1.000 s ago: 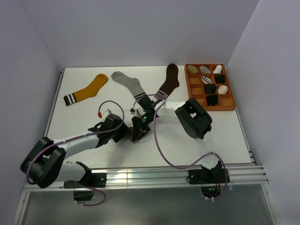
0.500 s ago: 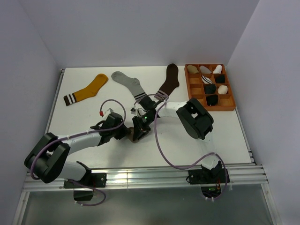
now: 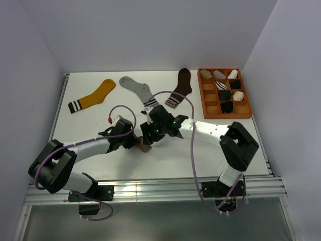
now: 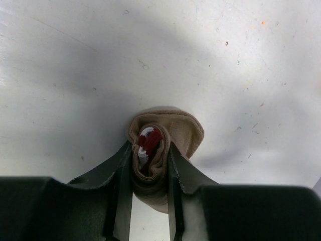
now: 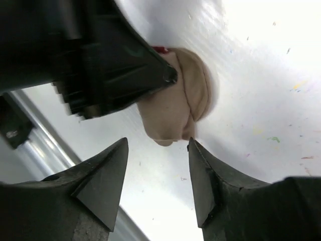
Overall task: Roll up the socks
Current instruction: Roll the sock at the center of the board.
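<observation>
Right claw has released the taupe sock.

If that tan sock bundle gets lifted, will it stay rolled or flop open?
Probably soft: the sock bundle bulges around the left gripper pinching it. Its maroon cuff looks tucked inside, so it may well stay rolled.

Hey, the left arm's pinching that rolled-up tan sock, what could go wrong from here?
Only the left end effector pinches the taupe sock roll; it may slip out or unroll on release. The open right end effector hangs close beside the left one, so they could collide.
</observation>
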`<state>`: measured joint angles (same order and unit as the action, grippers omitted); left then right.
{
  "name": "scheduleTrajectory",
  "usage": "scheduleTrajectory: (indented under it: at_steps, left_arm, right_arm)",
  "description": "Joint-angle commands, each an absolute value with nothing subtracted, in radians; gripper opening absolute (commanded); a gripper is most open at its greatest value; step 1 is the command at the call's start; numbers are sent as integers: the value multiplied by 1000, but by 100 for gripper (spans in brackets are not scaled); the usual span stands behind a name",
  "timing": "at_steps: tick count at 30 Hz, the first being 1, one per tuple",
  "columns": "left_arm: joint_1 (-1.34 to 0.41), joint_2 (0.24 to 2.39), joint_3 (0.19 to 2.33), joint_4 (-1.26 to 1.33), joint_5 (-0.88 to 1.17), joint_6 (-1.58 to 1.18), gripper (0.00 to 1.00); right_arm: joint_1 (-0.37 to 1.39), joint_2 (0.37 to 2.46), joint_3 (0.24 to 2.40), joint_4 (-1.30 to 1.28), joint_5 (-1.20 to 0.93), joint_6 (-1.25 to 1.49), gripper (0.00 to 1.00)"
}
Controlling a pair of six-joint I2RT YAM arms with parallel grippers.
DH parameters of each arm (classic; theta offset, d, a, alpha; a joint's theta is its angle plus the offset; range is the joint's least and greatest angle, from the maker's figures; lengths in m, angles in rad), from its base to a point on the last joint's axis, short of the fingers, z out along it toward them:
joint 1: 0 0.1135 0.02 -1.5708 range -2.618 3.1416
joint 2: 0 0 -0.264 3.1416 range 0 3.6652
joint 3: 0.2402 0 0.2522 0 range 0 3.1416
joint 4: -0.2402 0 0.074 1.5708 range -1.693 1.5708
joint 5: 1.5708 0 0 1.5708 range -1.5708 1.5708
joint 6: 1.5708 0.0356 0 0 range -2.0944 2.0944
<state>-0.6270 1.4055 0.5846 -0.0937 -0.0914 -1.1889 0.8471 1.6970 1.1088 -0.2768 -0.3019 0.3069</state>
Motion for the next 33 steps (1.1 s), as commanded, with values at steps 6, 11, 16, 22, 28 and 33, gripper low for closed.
scheduleTrajectory:
  at_steps: [6, 11, 16, 22, 28, 33]
  left_arm:
    - [-630, 1447, 617, -244, -71, -1138, 12]
    - [-630, 1450, 634, -264, -63, -1138, 12]
    - [-630, 1448, 637, -268, -55, -1138, 12]
    - [-630, 1463, 641, -264, -38, -1137, 12]
    - [-630, 1459, 627, -256, -35, -1138, 12]
    - [-629, 1457, 617, -242, -31, -1138, 12]
  right_arm:
    - [1040, 1605, 1025, -80, 154, 195, 61]
    - [1152, 1620, 966, 24, 287, 108, 60]
    - [1201, 1675, 953, 80, 367, 71, 60]
    - [1215, 1716, 940, 132, 330, 72, 60]
    - [1204, 1619, 830, 213, 371, 132, 63]
    - [1192, 1496, 735, 278, 411, 170, 71]
